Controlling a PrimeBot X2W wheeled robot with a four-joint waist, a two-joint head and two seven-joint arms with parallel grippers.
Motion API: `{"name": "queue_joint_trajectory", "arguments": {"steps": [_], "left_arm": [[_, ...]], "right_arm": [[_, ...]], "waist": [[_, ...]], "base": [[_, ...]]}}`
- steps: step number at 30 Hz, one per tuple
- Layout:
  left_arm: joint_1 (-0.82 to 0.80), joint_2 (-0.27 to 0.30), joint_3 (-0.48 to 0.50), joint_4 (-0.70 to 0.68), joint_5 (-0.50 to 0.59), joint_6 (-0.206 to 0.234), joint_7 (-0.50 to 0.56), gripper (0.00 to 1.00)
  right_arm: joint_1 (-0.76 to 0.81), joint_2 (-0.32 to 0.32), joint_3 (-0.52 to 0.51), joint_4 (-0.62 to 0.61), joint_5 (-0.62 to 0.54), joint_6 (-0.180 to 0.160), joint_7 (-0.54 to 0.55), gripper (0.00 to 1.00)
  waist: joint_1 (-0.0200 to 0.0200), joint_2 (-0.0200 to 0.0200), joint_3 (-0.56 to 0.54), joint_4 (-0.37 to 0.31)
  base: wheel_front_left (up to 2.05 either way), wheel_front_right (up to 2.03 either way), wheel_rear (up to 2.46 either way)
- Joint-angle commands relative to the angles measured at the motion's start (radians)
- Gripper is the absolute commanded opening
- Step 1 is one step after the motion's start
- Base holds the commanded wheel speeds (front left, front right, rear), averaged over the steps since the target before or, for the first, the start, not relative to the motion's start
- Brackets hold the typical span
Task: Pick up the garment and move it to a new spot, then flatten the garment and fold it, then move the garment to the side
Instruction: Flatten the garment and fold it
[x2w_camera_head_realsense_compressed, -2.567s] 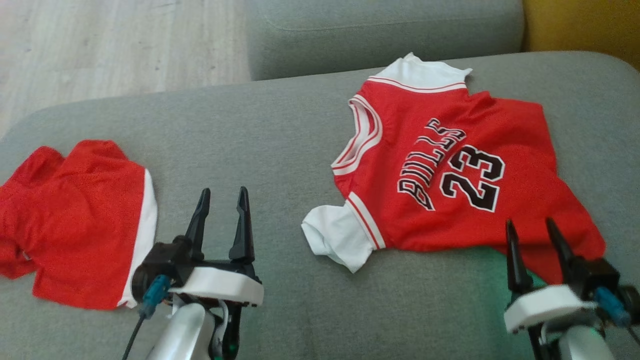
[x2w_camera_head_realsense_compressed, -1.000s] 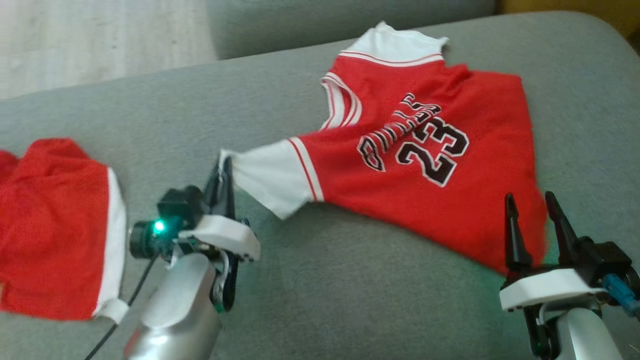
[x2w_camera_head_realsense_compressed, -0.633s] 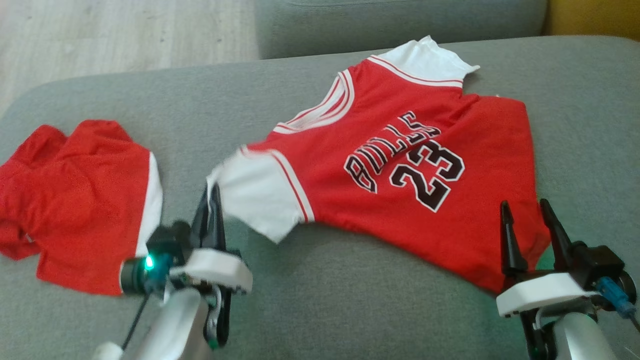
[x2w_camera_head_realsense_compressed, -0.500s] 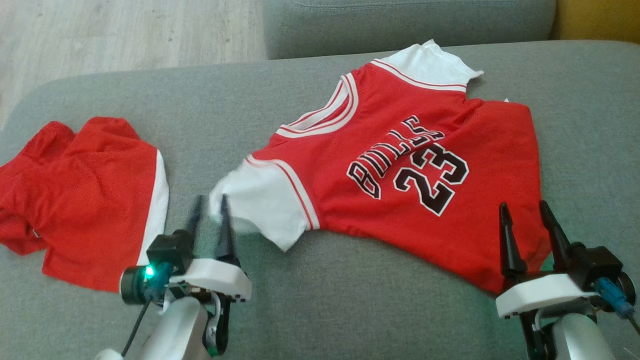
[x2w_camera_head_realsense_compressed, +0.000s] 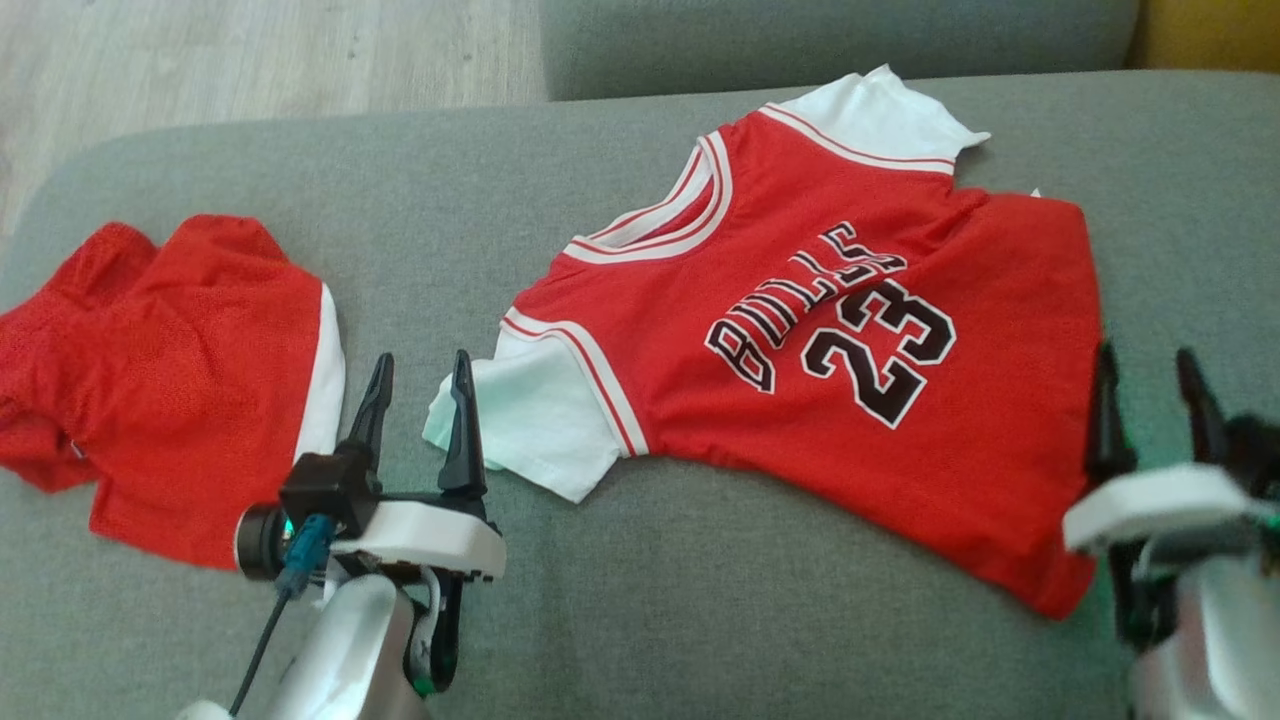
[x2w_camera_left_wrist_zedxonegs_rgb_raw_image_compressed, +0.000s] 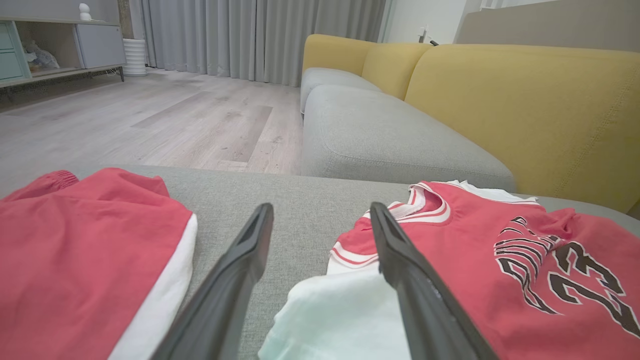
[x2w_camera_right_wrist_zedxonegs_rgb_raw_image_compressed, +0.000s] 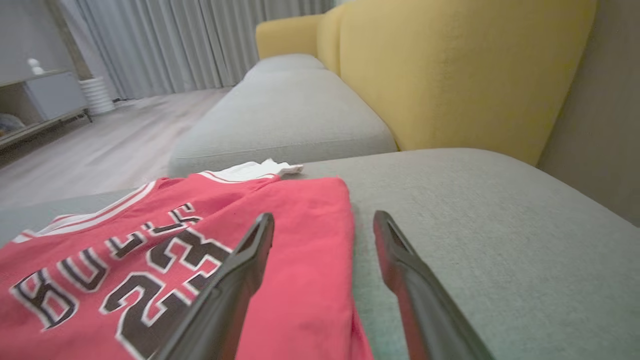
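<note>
Red shorts (x2w_camera_head_realsense_compressed: 190, 390) left of jersey (x2w_camera_head_realsense_compressed: 850, 330) (grey sofa (x2w_camera_head_realsense_compressed: 700, 600))

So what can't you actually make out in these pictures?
Shorts: head view, far end cut off by the left edge.
Jersey: head view, the blurred right gripper hides part of its right edge.
Sleeve: left wrist view, partly behind a finger of the left gripper, and cut off by the bottom edge.
Shelf items: left wrist view, too small to identify.
</note>
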Motion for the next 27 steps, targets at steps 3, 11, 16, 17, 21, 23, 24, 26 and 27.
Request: {"name": "queue_joint_trajectory", "arguments": {"steps": [3, 11, 16, 17, 21, 23, 24, 26, 27], "left_arm": [[-0.029, 0.005, 0.021, -0.041, 0.007, -0.007, -0.010, 1.00], [-0.050, 0.004, -0.021, -0.049, -0.020, -0.002, -0.010, 1.00], [-0.062, 0.004, -0.028, -0.048, -0.024, 0.000, -0.010, 1.00], [-0.064, 0.004, -0.029, -0.048, -0.026, 0.000, -0.010, 1.00], [-0.075, 0.004, -0.041, -0.054, -0.034, 0.004, -0.010, 1.00], [-0.079, 0.004, -0.049, -0.057, -0.040, 0.007, -0.010, 1.00], [-0.082, 0.004, -0.054, -0.058, -0.044, 0.008, -0.010, 1.00], [-0.087, 0.004, -0.065, -0.061, -0.052, 0.010, -0.010, 1.00], [-0.090, 0.004, -0.070, -0.062, -0.056, 0.011, -0.010, 1.00]], "right_arm": [[-0.135, -0.005, -0.053, 0.060, -0.030, -0.001, 0.087, 1.00], [-0.286, -0.005, -0.137, 0.315, -0.082, -0.001, 0.233, 1.00], [-0.337, -0.019, -0.131, 0.390, -0.125, -0.001, 0.260, 0.00], [-0.348, -0.032, -0.126, 0.398, -0.141, -0.001, 0.255, 0.00], [-0.396, -0.101, -0.098, 0.405, -0.205, -0.001, 0.222, 0.00], [-0.421, -0.138, -0.085, 0.406, -0.228, -0.001, 0.210, 0.00], [-0.432, -0.159, -0.077, 0.407, -0.239, -0.001, 0.206, 0.00], [-0.455, -0.200, -0.057, 0.412, -0.260, -0.001, 0.197, 0.00], [-0.466, -0.220, -0.042, 0.416, -0.273, -0.001, 0.193, 0.00]], "waist": [[0.0000, 0.0000, 0.025, 0.015], [0.0000, 0.0000, 0.066, 0.043], [0.0000, 0.0000, 0.083, 0.052], [0.0000, 0.0000, 0.086, 0.054], [0.0000, 0.0000, 0.102, 0.064], [0.0000, 0.0000, 0.108, 0.070], [0.0000, 0.0000, 0.111, 0.074], [0.0000, 0.0000, 0.116, 0.082], [0.0000, 0.0000, 0.118, 0.087]], "base": [[0.00, 0.00, 0.00], [0.00, 0.00, 0.00], [0.00, 0.00, 0.00], [0.00, 0.00, 0.00], [0.00, 0.00, 0.00], [0.00, 0.00, 0.00], [0.00, 0.00, 0.00], [0.00, 0.00, 0.00], [0.00, 0.00, 0.00]]}}
